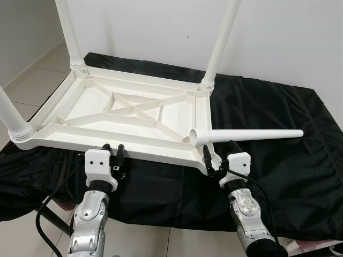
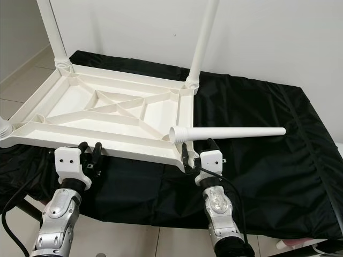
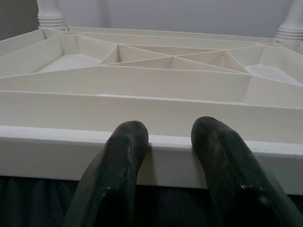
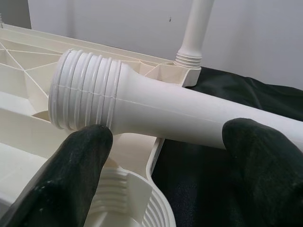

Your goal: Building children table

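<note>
The children's table top (image 1: 123,115) lies upside down on the black cloth (image 1: 278,160) over the desk, three legs already standing up from its corners. The fourth, loose leg (image 1: 246,135) lies across the near right corner, threaded end over the empty socket (image 4: 137,208), tip pointing away to the right.

Your right gripper (image 1: 218,156) sits just below that threaded end, jaws open with the leg across in front of them but not yet pinched. Close on the neck just behind the threads, tip the leg upright, seat the threads squarely in the socket, then turn; a tilted start would likely cross-thread.

Your left gripper (image 1: 113,155) rests at the near rim, jaws open and holding nothing; pressing it on the rim could stop the top turning.

Watch the far right leg (image 1: 220,45) when you swing the loose one up.
</note>
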Motion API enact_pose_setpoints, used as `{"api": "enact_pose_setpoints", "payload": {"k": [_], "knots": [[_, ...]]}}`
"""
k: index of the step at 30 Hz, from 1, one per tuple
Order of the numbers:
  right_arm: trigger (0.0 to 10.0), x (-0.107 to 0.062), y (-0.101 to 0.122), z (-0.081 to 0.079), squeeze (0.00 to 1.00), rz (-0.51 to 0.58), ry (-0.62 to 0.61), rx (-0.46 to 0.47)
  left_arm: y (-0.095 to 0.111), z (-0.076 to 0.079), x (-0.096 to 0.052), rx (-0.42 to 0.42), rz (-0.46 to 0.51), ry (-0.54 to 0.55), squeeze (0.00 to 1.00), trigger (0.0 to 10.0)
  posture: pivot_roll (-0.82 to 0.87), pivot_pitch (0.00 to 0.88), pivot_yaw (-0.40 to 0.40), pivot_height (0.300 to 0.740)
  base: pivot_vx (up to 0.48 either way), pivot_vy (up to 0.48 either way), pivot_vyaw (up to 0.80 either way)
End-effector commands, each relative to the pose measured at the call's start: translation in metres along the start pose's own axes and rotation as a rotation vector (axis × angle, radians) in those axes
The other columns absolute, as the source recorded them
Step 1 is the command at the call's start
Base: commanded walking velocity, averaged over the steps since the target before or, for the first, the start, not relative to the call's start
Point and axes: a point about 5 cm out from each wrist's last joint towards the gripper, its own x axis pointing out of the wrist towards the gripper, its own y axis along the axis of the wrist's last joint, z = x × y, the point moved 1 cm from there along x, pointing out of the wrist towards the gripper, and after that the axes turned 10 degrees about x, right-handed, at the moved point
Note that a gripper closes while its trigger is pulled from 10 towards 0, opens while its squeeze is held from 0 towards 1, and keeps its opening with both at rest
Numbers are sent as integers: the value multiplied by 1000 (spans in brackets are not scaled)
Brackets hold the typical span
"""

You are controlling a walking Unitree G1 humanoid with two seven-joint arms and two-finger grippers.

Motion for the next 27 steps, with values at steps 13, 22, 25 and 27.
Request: {"api": "enact_pose_setpoints", "payload": {"k": [13,22,25,27], "knots": [[10000,-1,-2,3,0,-12,-8,-13,-1,-1,0,7,-8,52,0,10000,39,9,-87,740,0,0,0],[10000,-1,-2,3,0,-11,-8,-15,-2,0,0,8,-7,49,0,10000,38,4,-87,740,0,0,0],[10000,-1,-2,2,0,-12,-7,-15,-1,0,0,10,-5,48,0,10000,38,4,-87,740,0,0,0],[10000,-1,-2,2,0,-12,-6,-15,-1,1,0,10,-5,48,0,10000,38,5,-89,740,0,0,0]]}}
